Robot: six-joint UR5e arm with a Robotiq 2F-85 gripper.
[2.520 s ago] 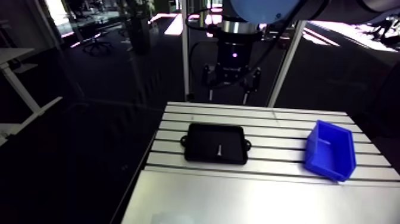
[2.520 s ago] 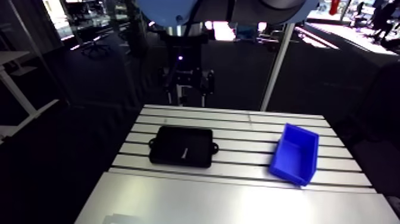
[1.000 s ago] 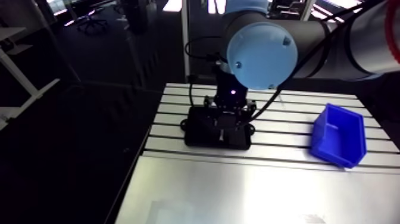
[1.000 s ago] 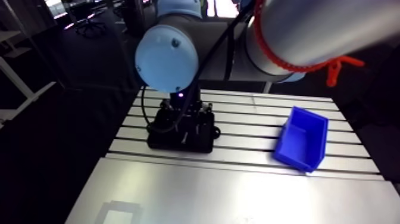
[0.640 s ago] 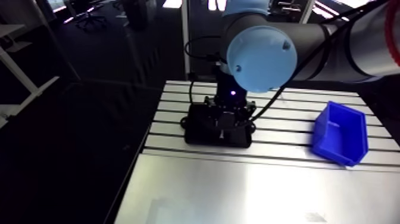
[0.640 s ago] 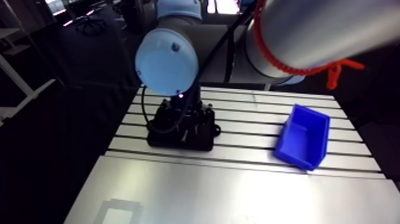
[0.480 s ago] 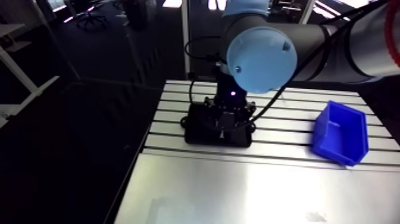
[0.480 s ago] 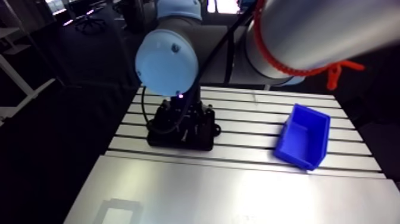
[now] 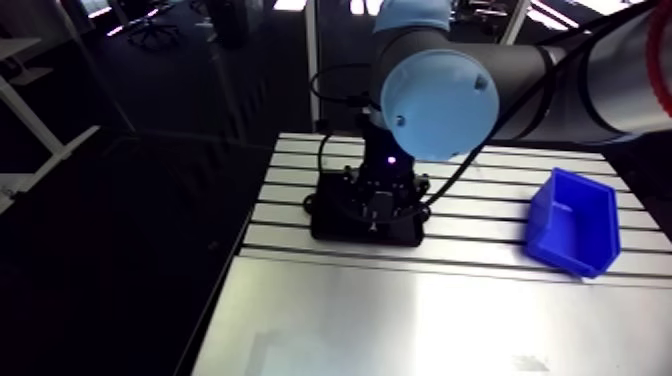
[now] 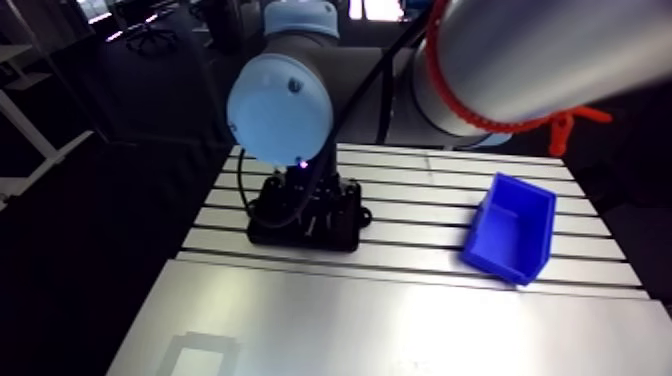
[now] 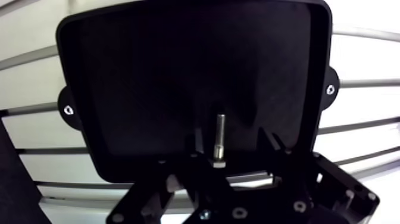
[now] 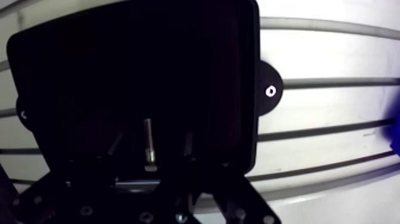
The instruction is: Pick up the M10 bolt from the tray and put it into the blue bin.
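Down in the black tray [image 11: 119, 89], your gripper [image 11: 232, 142] stands with its fingers spread wide, and you see the M10 bolt [image 11: 219, 138] lying between them; the blue bin [image 9: 572, 222] sits well apart on the table [image 9: 400, 320].

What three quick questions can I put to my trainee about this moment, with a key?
1. True or false: the blue bin stands apart from the black tray.
2. Pick one. The claw is: A) shut on the bolt, B) open with the bolt between its fingers, C) open above the bin.
3. Short answer: where does the M10 bolt lie?

Key: 1 true. 2 B. 3 In the black tray.
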